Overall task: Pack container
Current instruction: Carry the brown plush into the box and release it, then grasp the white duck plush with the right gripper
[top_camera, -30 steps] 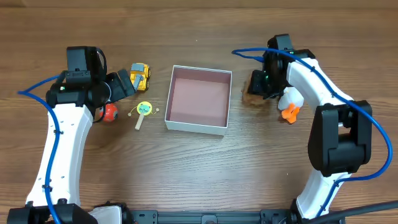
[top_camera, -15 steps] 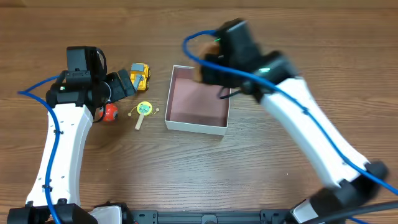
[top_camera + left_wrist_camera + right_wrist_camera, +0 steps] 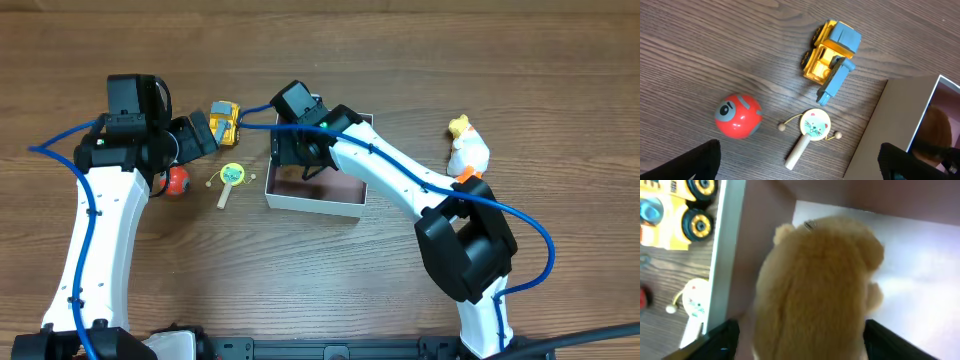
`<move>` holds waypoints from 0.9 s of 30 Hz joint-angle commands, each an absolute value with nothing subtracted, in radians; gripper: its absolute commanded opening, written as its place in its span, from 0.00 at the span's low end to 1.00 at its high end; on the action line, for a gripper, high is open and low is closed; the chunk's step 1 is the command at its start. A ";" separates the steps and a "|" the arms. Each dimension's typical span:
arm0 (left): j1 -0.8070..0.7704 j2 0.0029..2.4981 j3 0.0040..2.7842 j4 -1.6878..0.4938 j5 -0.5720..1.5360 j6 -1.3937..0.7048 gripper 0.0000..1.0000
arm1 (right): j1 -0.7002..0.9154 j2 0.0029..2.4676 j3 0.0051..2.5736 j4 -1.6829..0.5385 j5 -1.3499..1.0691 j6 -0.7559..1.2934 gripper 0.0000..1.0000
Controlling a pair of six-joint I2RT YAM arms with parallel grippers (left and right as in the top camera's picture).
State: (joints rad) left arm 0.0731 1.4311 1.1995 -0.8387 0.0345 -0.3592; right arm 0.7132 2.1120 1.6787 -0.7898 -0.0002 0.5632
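The container [image 3: 315, 207], a shallow white box with a pink inside, sits mid-table. My right gripper [image 3: 300, 160] reaches down into its left part. In the right wrist view its jaws [image 3: 800, 340] stand open on either side of a brown plush toy [image 3: 815, 290], with a gap on each side, and the toy rests inside by the container's left wall [image 3: 727, 245]. My left gripper [image 3: 195, 137] hangs open above the table to the left of the box, holding nothing [image 3: 800, 160]. The left wrist view shows the box's wall [image 3: 890, 125] and a bit of the plush [image 3: 935, 125].
Left of the box lie a yellow toy truck [image 3: 225, 120] [image 3: 832, 55], a red ball [image 3: 177, 181] [image 3: 738, 115] and a small wooden rattle drum [image 3: 230, 176] [image 3: 812, 125]. A white and orange duck toy [image 3: 467, 152] stands at the right.
My right arm swung from the right of the box across it to its left part, carrying the brown plush, and its jaws opened. The left arm stayed put.
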 commanded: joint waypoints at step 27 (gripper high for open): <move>0.078 1.438 1.226 -0.838 0.049 -0.336 1.00 | -0.048 1.953 1.411 -0.976 0.130 0.348 1.00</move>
State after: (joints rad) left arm 0.0731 1.4311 1.1999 -0.8387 0.0345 -0.3588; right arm -0.0338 1.9091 1.4597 -1.0077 0.0864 0.3248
